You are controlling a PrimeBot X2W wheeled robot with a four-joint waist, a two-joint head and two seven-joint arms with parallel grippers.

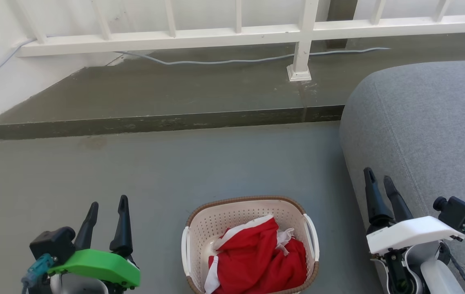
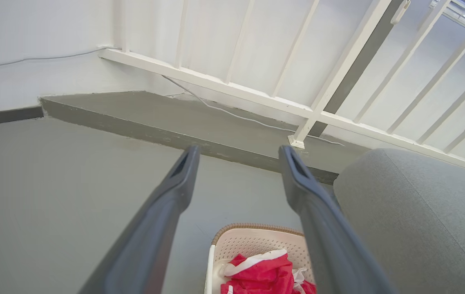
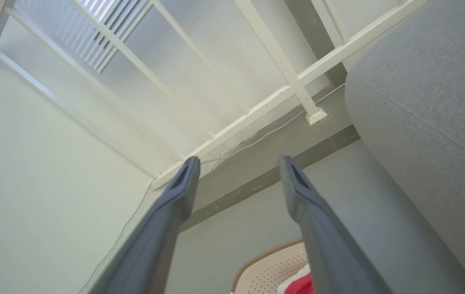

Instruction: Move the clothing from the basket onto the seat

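Clothing bunched in basket on floor, just beside seat. Left gripper fingers apart, empty, left of basket. Right gripper spread too, empty, against seat edge.

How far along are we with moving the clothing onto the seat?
Done: nothing yet; the clothing lies bunched in the basket, and the visible part of the grey seat carries no garment. In hand: nothing; the left gripper and right gripper are open and empty, either side of the basket. Left: lift out the clothing and place it on the seat.
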